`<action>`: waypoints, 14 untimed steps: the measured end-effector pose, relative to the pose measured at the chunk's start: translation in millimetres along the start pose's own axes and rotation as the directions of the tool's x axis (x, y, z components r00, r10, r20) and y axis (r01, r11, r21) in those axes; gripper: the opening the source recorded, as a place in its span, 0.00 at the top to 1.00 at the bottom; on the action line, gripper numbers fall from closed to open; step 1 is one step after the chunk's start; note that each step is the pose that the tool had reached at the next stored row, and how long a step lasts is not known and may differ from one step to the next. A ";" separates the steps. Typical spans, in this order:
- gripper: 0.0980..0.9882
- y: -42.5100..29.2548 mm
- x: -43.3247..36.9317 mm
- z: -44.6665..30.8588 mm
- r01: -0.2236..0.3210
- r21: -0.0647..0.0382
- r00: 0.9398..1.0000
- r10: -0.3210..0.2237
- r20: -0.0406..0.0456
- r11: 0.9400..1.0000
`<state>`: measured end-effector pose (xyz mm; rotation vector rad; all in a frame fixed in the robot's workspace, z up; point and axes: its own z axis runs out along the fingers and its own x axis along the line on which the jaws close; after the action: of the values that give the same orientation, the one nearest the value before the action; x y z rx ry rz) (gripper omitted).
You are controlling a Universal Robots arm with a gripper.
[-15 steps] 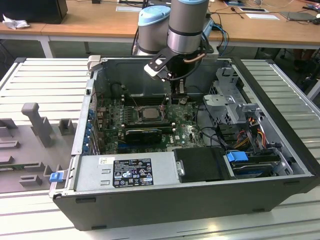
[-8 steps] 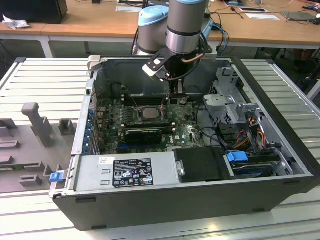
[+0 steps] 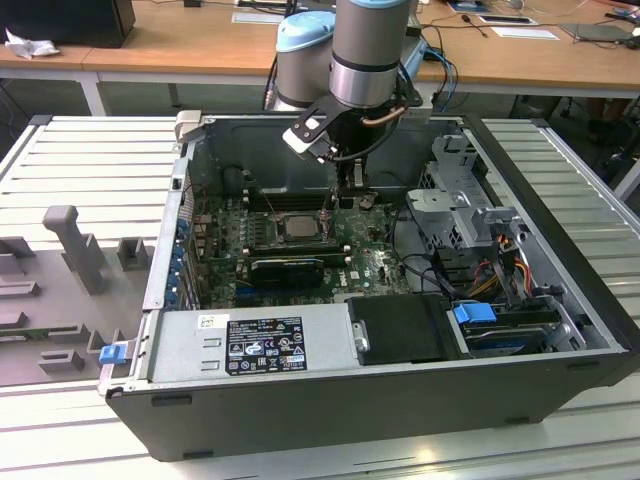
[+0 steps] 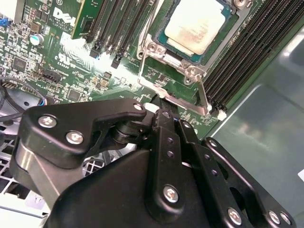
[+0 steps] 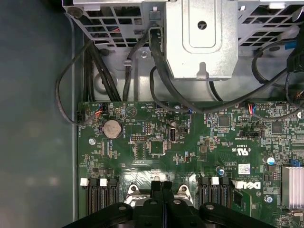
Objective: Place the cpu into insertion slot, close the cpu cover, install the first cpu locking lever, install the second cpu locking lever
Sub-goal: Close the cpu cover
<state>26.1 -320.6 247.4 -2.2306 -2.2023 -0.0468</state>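
Computer case (image 3: 400,410) lies on its side, panel off. Likely so the motherboard (image 5: 190,142) faces up and the arm can reach the insertion slot (image 4: 164,57) from above.

Gripper (image 4: 164,111) hangs down inside the case, tips just beside one edge of the slot, close over the board. In the first wrist view the fingers (image 5: 156,186) are pressed together with nothing seen between them. My guess is they are closed to make one narrow pusher for the tight space by the slot.

Cpu cover (image 4: 236,19) appears to lie flat on the slot, framing the chip.

Cpu (image 4: 195,23) sits inside the slot, pale face up, showing through the cover's window. Placement looks done.

Locking lever (image 4: 203,97), a silvery bar, runs along the slot edge nearest the tips. Cannot tell whether they touch or whether it is hooked.
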 end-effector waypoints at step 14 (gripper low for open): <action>0.99 -28.8 -0.4 2.5 0.001 -0.002 1.000 -0.001 0.000 1.000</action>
<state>-2.7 -320.6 244.5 -2.2303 -2.2042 -0.0496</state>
